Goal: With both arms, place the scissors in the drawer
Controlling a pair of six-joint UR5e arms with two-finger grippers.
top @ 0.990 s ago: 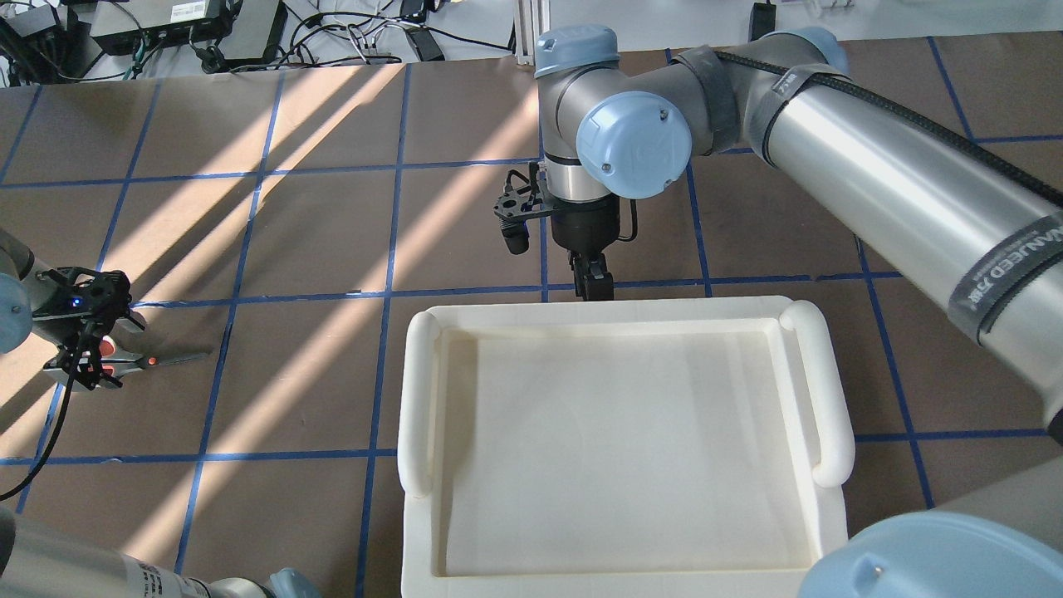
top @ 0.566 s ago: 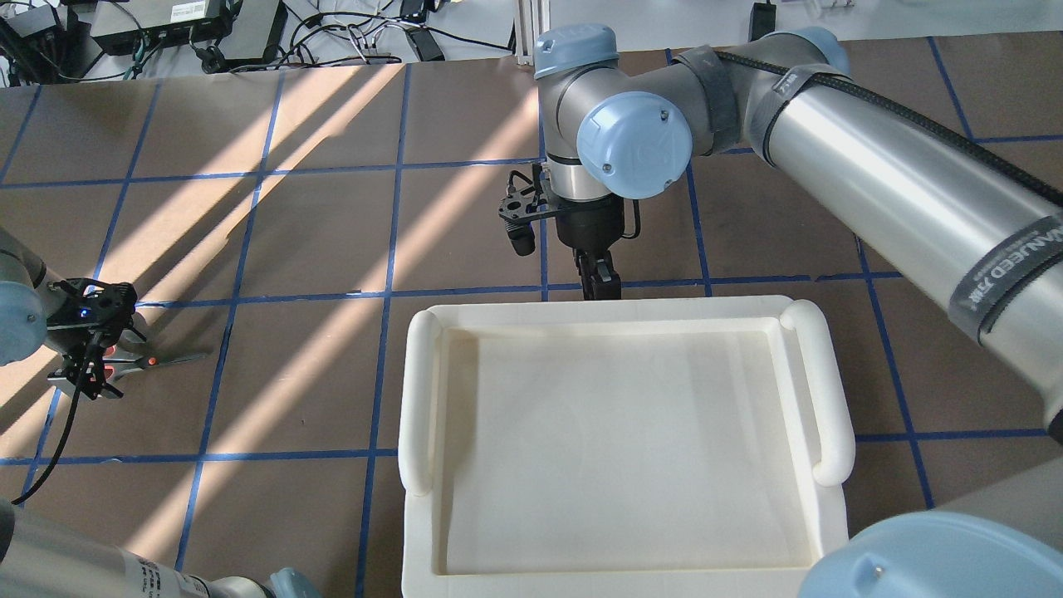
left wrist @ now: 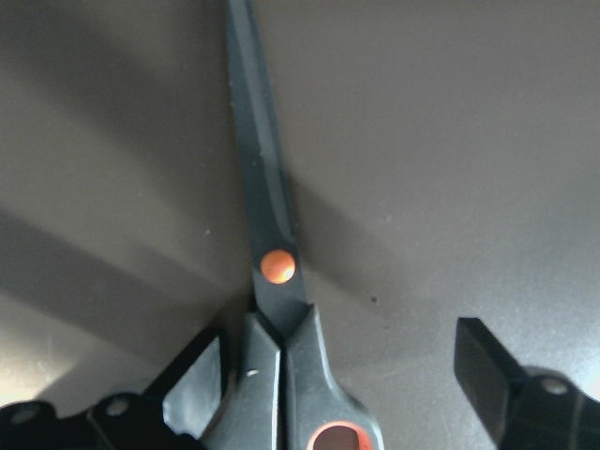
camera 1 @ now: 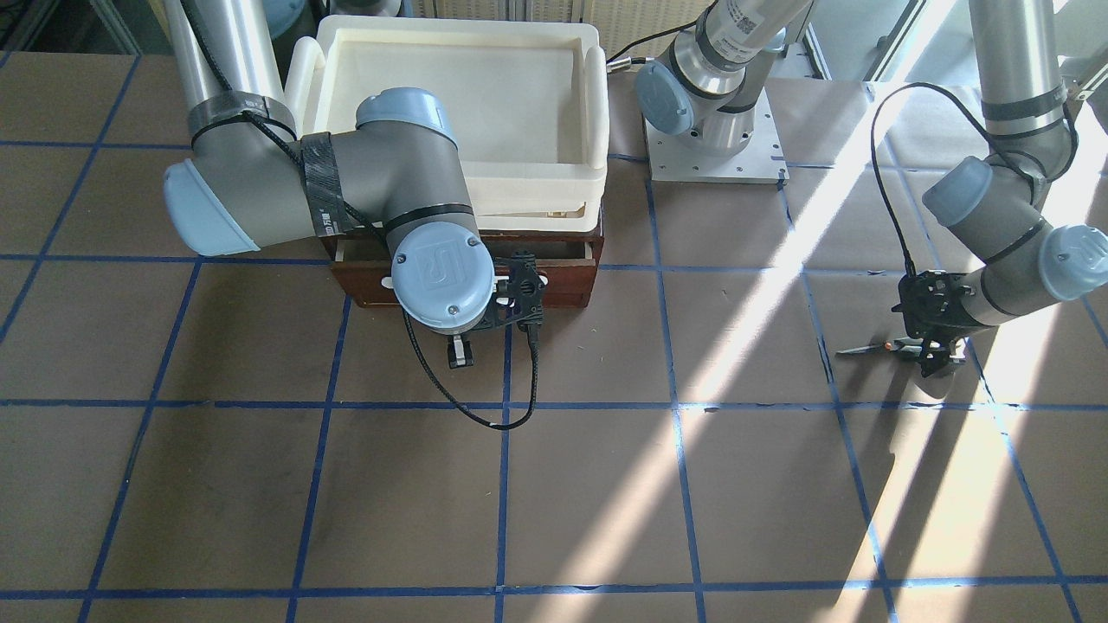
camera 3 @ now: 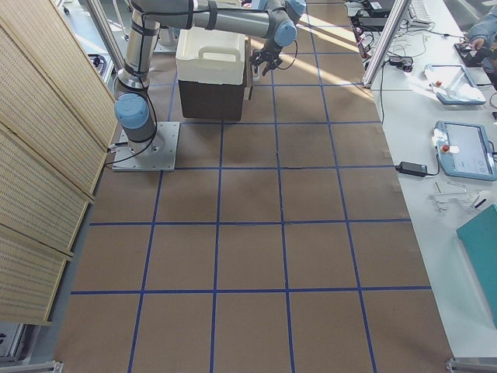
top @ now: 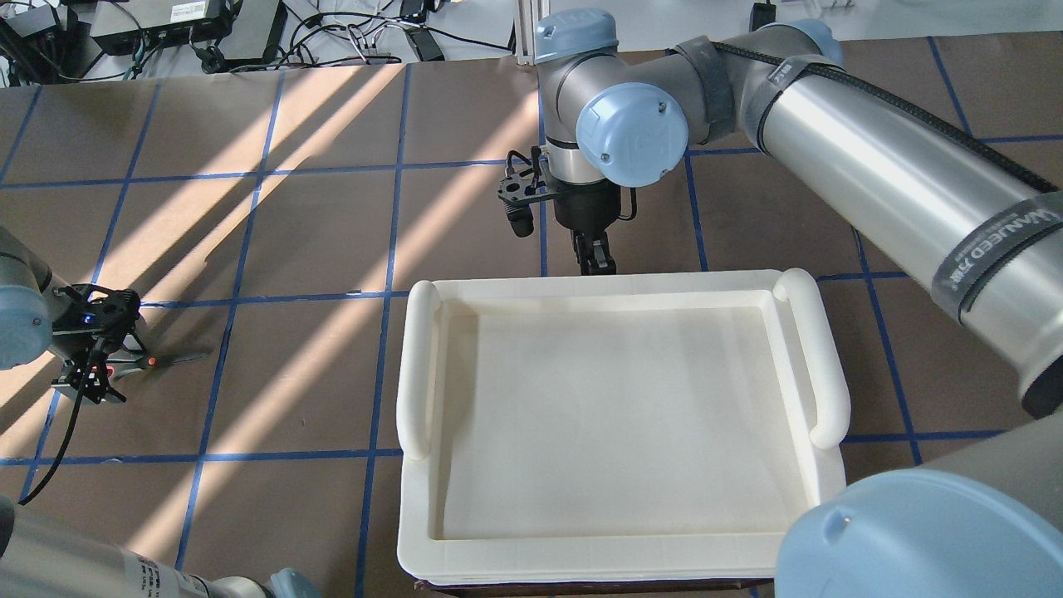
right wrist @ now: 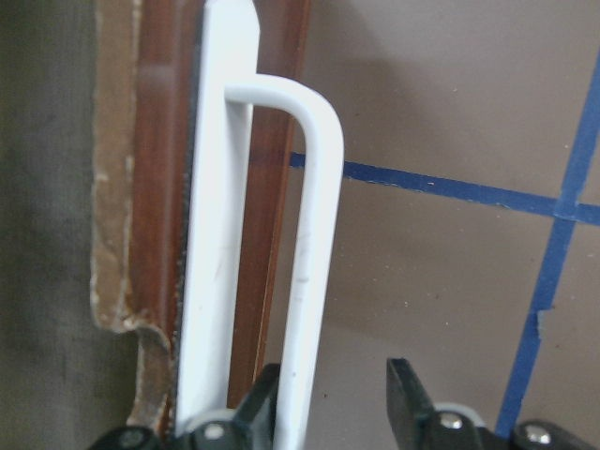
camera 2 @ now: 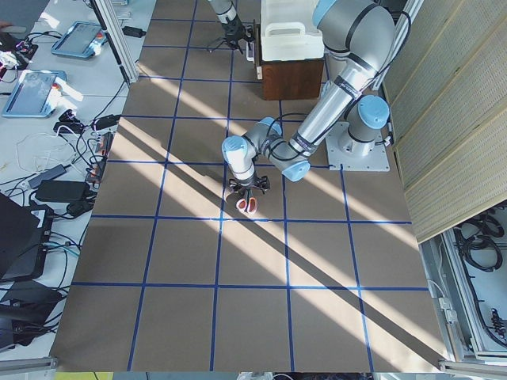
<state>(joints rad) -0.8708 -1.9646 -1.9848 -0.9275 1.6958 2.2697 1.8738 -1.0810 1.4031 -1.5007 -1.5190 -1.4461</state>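
Right arm (top: 880, 166) comes in long from its own side, elbow bent and wrist turned over. The right gripper (top: 596, 262) points down at a tilt, and its fingers (right wrist: 410, 403) stand parted by a modest gap. Over on the other side, the left arm (camera 1: 995, 229) is folded low with the wrist tipped downward. The left gripper (camera 1: 933, 353) is held close to the surface, fingers (left wrist: 483, 366) spread wide.

dark-bladed orange-riveted scissors (left wrist: 267, 234), white-handled brown drawer (right wrist: 150, 187)
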